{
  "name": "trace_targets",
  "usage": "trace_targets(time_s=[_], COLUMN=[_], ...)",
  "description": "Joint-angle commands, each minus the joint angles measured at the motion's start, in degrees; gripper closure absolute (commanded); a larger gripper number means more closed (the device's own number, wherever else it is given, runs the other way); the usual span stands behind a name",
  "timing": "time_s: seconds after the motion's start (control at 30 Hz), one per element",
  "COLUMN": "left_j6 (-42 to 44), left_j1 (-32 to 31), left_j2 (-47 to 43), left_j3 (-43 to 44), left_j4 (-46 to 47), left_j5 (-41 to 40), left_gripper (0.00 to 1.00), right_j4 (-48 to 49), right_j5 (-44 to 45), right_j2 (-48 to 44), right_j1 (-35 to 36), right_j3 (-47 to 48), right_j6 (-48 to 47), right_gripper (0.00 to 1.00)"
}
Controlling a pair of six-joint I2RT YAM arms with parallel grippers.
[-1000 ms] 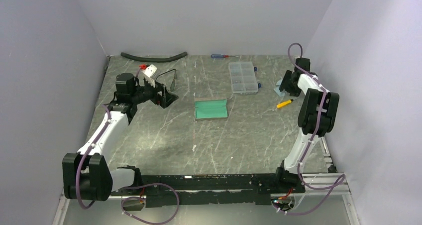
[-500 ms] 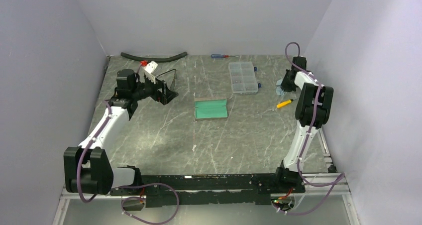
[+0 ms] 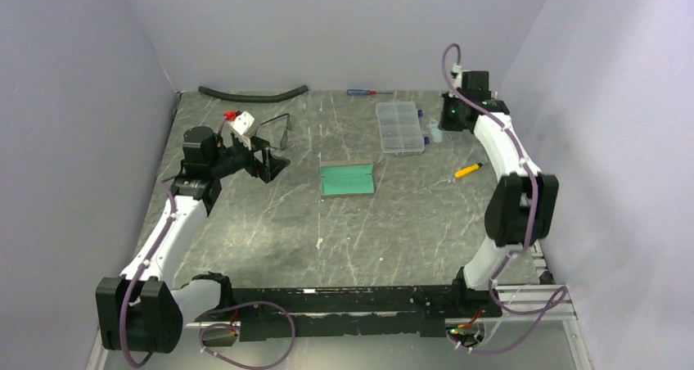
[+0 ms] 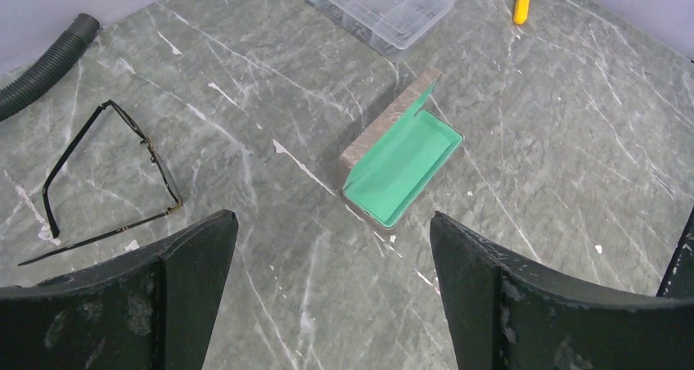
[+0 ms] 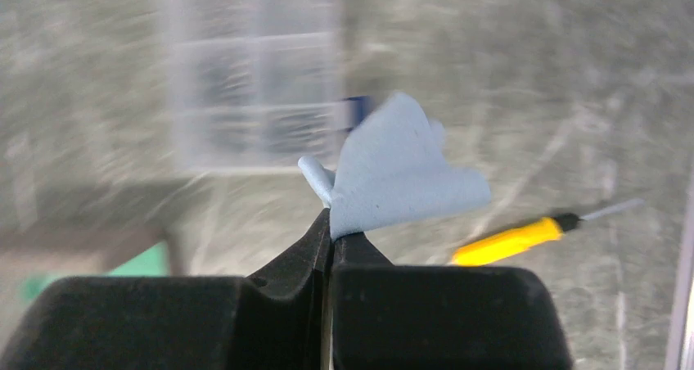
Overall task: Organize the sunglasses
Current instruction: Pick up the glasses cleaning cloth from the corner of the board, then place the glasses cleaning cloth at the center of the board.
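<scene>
Currently on the worktop, by count:
- one pair of sunglasses
- one brown case
- one clear compartment box
- one yellow-handled tool
- one blue-handled screwdriver
- one black hose

One light blue cloth is off the surface.

Containers: the case lies open, and only its teal lining shows inside. The box's contents are too small to tell.

In the top view the sunglasses lie flat with arms unfolded, at 10 o'clock from the case and well apart from it. Neither hand touches them.

Left hand: fingers spread wide, holding nothing, just at 6 o'clock of the sunglasses.

Right hand: pinched fully closed on a corner of the cloth, at the box's 3 o'clock side.
</scene>
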Motion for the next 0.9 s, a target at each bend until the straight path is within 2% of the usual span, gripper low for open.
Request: trace_targets(time_s=[0.0,0.1,0.17,0.3,0.4,0.5,0.6,0.7,0.77,0.87], left_j6=[2.25,3.84,4.53,11.15,21.44,32.51,38.22,38.04,35.80,33.98], left_j1=[0.12,0.11,0.14,0.08,0.05,-0.03,-0.41,-2.06,-4.37,-7.23], left_j2=[-4.18,-7.44,-9.33,-12.46,-13.50,-12.16,-9.35,-6.42,-5.61,-5.75], left_j3=[-1.19,-3.85,-6.17,-8.92,-8.78,-8.55,-8.92,-8.72,-9.17,-10.27], left_j4=[0.26,1.07,2.27,-1.70,-11.34,-21.22,-25.63,-24.61,-21.41,-17.11], left_j5=[0.84,1.62,2.54,6.96,10.94,13.66,15.92,15.46,13.41,10.88], left_gripper=[0.08,0.08,0.09,0.12,0.13,0.14,0.15,0.17,0.18,0.19], right_j4=[-12.39,-18.19,-16.58,2.75,11.42,15.91,12.65,6.18,2.32,-2.86], right_j5=[-12.19,-28.62,-34.61,-39.16,-37.77,-39.27,-36.23,-34.72,-33.23,-23.14], right_j2=[-12.49,-19.54,-23.59,-27.28,-23.91,-19.45,-14.21,-9.04,-7.08,-7.36], right_j1=[8.12,15.92,22.38,35.52,40.55,40.92,39.82,35.12,30.20,25.50], right_j3=[-1.97,-5.26,-9.50,-24.09,-29.35,-32.03,-31.68,-29.51,-28.69,-27.65], right_j6=[-7.70,-12.66,-10.20,3.86,6.31,5.12,0.02,-2.07,-2.66,-2.17], right_gripper=[1.00,1.00,1.00,1.00,1.00,1.00,1.00,0.85,0.70,0.62])
